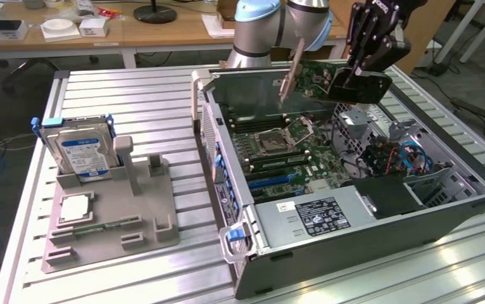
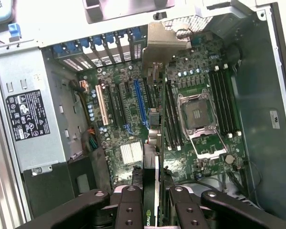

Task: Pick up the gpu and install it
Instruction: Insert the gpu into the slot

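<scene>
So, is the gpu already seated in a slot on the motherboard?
No, the gripper holds the gpu in the air above the open computer case, clear of the motherboard.

Wooden desk [image 1: 166, 35], dark grey floor [image 1: 6, 95]

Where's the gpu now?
Exterior view, upper right: the gpu is clamped in the gripper, held on edge in the air above the open case, over the motherboard. It is not seated in a slot.
</scene>
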`<state>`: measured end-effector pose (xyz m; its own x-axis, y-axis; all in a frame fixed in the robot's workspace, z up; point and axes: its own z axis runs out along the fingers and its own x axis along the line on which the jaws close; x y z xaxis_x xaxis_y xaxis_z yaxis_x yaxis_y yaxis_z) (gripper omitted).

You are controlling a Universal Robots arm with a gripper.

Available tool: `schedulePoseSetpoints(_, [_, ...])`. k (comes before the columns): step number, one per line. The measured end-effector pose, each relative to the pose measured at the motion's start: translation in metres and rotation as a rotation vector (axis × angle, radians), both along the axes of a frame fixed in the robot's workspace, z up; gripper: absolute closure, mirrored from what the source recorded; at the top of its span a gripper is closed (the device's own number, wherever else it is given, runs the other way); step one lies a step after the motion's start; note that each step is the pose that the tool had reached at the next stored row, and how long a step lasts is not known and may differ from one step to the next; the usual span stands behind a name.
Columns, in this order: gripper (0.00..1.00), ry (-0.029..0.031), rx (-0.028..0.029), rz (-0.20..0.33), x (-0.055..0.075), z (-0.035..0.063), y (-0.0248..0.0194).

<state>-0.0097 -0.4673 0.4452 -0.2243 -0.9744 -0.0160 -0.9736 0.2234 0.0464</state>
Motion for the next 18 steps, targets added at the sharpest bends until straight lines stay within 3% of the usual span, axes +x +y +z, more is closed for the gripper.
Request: schedulePoseSetpoints(18, [0.74,0.0001,-0.0002,0.169,0.0,0.0001,-0.0005])
